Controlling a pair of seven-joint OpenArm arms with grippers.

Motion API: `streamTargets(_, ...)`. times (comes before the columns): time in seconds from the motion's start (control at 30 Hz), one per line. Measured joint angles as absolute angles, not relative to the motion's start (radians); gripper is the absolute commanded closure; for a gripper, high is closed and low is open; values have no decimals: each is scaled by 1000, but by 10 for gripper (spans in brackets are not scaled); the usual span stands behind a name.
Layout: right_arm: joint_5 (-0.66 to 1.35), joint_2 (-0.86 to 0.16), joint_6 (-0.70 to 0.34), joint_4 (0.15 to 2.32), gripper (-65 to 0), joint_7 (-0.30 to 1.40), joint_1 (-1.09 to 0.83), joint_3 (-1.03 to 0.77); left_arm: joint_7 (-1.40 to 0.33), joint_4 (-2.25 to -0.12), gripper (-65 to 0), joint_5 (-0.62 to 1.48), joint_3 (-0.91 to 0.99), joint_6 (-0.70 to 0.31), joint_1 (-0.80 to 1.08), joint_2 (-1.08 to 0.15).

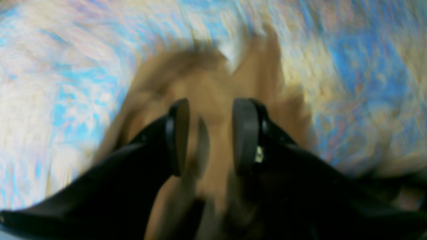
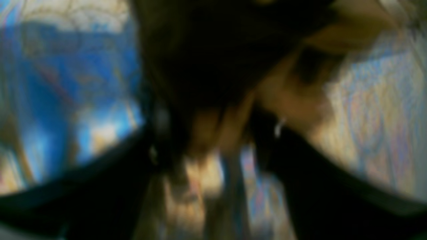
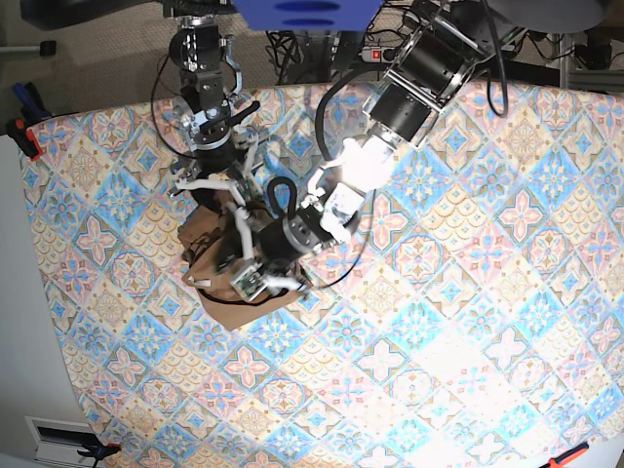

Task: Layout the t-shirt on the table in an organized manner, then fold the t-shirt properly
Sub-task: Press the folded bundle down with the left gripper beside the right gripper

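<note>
While both arms [image 3: 292, 234] bend low | claws [image 1: 210, 136] hang over t-shirt [image 3: 219, 292]

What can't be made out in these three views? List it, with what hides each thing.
- Base view: most of the t-shirt is covered by both arms; its layout and collar are hidden.
- Left wrist view: motion blur smears the table pattern; the left gripper has its fingers apart, with the fabric below them.
- Right wrist view: heavy blur and dark fabric hide the right gripper; open or shut cannot be told.
</note>
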State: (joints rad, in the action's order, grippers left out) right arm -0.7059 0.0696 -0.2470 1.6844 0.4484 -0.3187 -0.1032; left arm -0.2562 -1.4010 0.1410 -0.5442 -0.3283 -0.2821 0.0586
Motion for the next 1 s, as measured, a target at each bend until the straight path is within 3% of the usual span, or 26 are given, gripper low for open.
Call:
streamTargets(0.17,-708,69,-252,1685,-312,446,-319,-103,-241,-1479,-199,150,-520,-335,-294,86)
streamTargets(0.5,-712,69,-251,1685,-312,448,-319,-103,-254,-1445,-199,136,-276,-328,-289,75)
streamTargets(0.73,-712,69,-255,1695,-312,453,-322,-103,-253,-1181,-199,134,-260,-325,-374,15)
streamTargets(1.0,-722,67,-262,1785,-312,480,-332,-105,-242,-986,-199,135,-300,-326,-439,34)
